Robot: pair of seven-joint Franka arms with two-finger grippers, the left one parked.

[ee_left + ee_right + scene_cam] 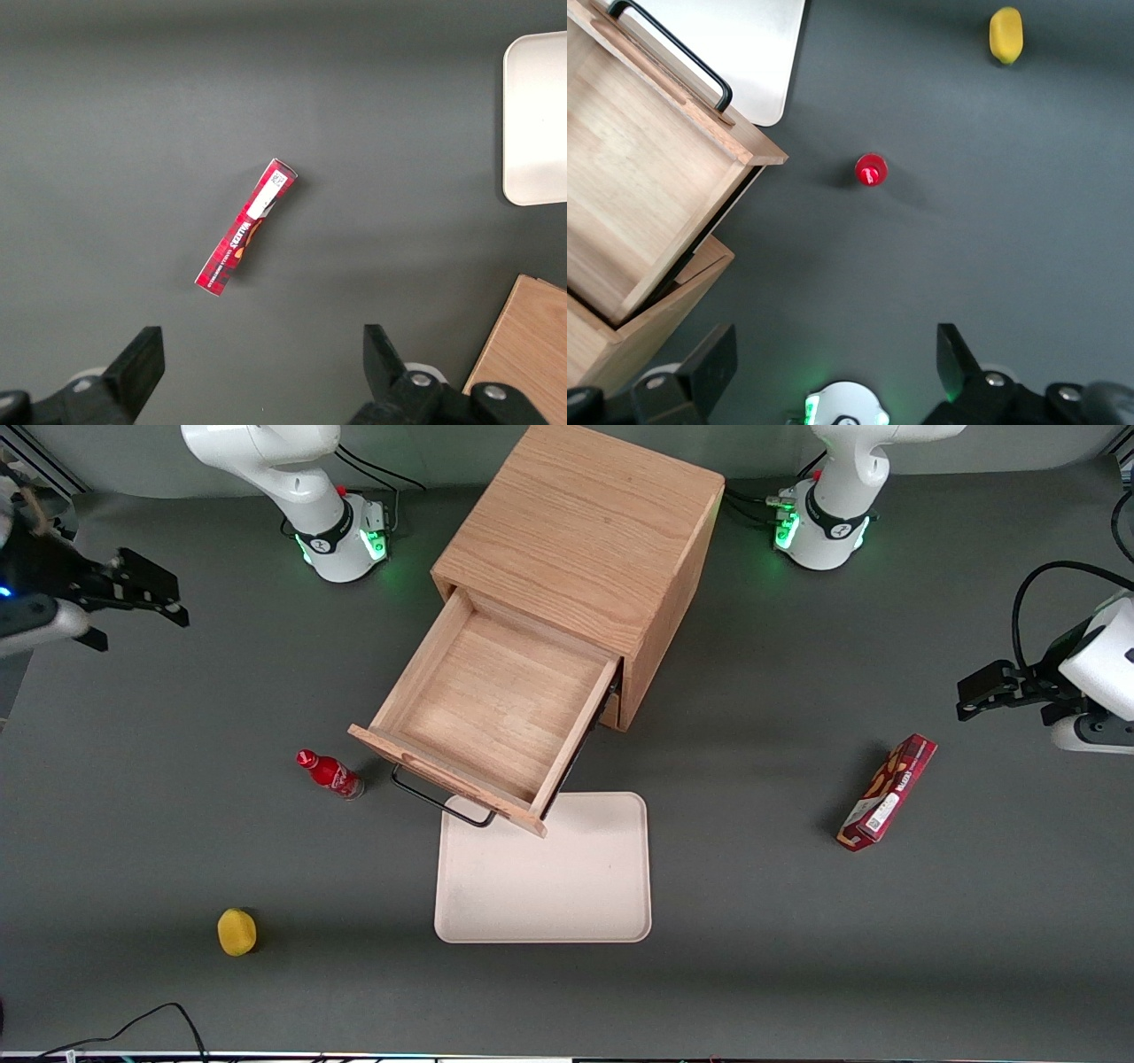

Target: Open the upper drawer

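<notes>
The oak cube cabinet [585, 531] stands in the middle of the table. Its upper drawer [496, 700] is pulled far out toward the front camera and is empty inside. The black wire bar handle [438, 797] hangs on the drawer's front, over the edge of a white tray. The lower drawer is hidden under it. My right gripper [133, 615] is open and empty, raised above the table toward the working arm's end, well apart from the drawer. In the right wrist view the gripper [833, 350] frames bare table, with the open drawer [638, 168] and its handle [673, 44] beside it.
A white tray [567, 886] lies in front of the drawer. A small red bottle [330, 773] stands beside the drawer front. A yellow object [236, 932] lies nearer the front camera. A red snack box [889, 792] lies toward the parked arm's end.
</notes>
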